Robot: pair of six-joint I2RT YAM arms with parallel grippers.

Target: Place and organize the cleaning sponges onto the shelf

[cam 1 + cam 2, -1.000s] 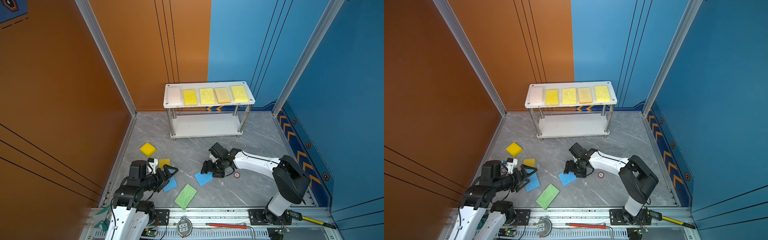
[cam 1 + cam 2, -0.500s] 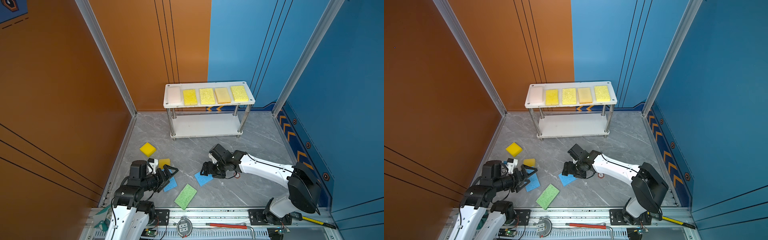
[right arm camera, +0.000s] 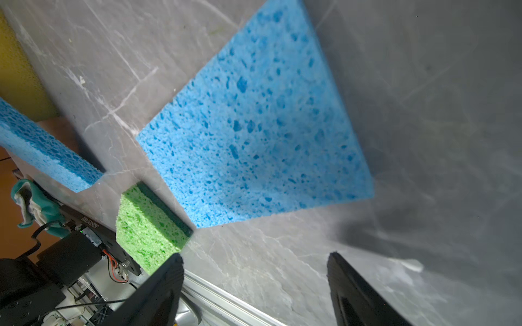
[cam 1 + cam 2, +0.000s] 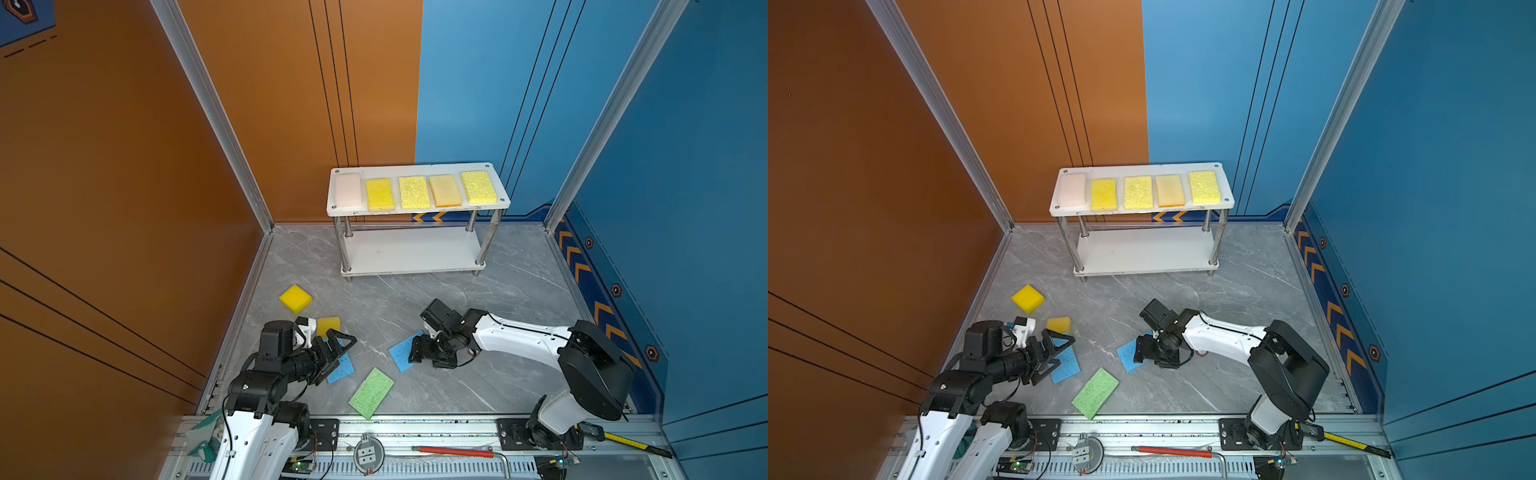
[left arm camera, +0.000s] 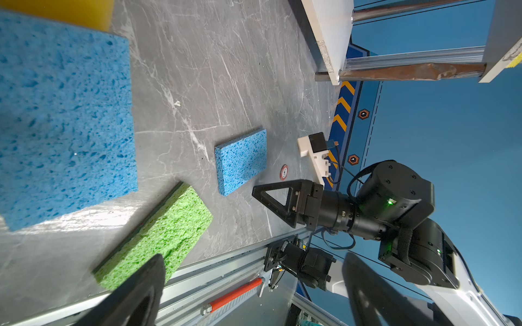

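Note:
The shelf stands at the back, a pinkish-white sponge and several yellow sponges in a row on its top board. Its lower board is bare. On the floor lie two yellow sponges, two blue ones and a green one. My left gripper hovers open over the left blue sponge. My right gripper is open and low at the near edge of the other blue sponge, which fills the right wrist view; nothing sits between its fingers.
A metal rail borders the floor's front edge, with a red-handled tool and a thin yellow-and-black tool on it. A green-and-white glove lies by the left arm's base. Walls close in left, back and right.
My right arm has swung its elbow out to the right and lowered, bringing its gripper a little nearer the front beside the blue sponge. The left arm has not moved.

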